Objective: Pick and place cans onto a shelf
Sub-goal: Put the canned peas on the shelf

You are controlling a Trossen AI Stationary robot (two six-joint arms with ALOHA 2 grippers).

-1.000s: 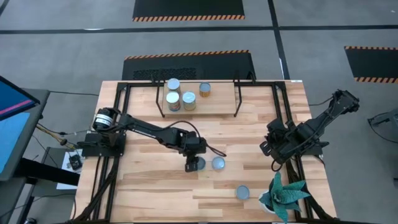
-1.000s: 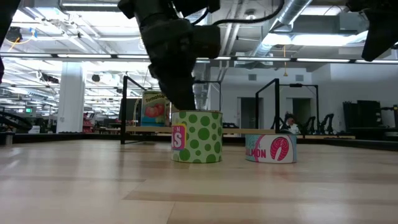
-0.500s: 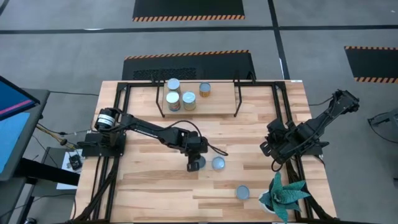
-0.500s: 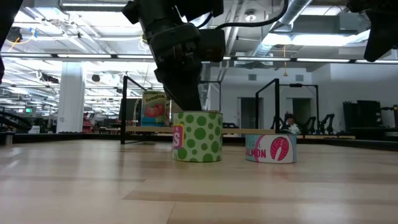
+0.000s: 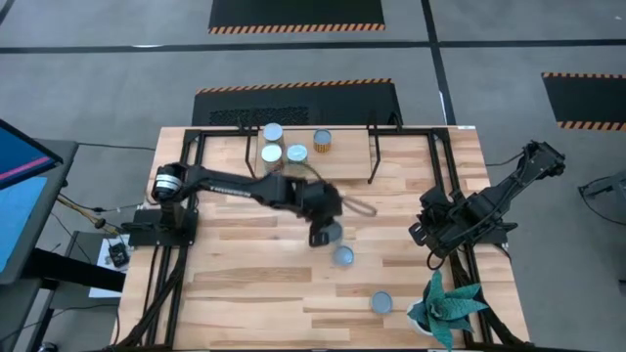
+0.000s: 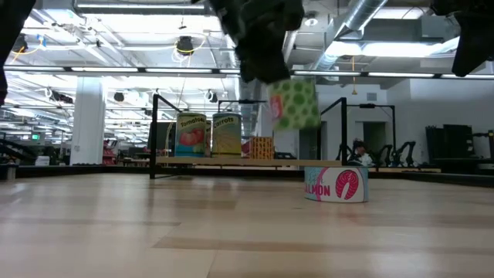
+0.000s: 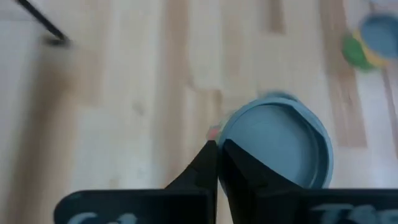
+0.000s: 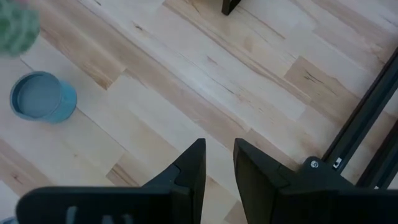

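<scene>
Left gripper (image 6: 266, 66) lifts green can (image 6: 294, 103) (grip blurred).

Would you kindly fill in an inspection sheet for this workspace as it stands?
Surface: light wooden table on a black frame.
Job's things: four cans on the shelf; green dotted can in the air; salmon can and blue-topped can on the table.
Clutter: spiky plant at the corner by the right arm.
Grippers: left gripper shut on the green dotted can; right gripper open, empty, at the table's side.
Cables: cable looping off the left arm.
Surroundings: grey floor, striped mats.
</scene>
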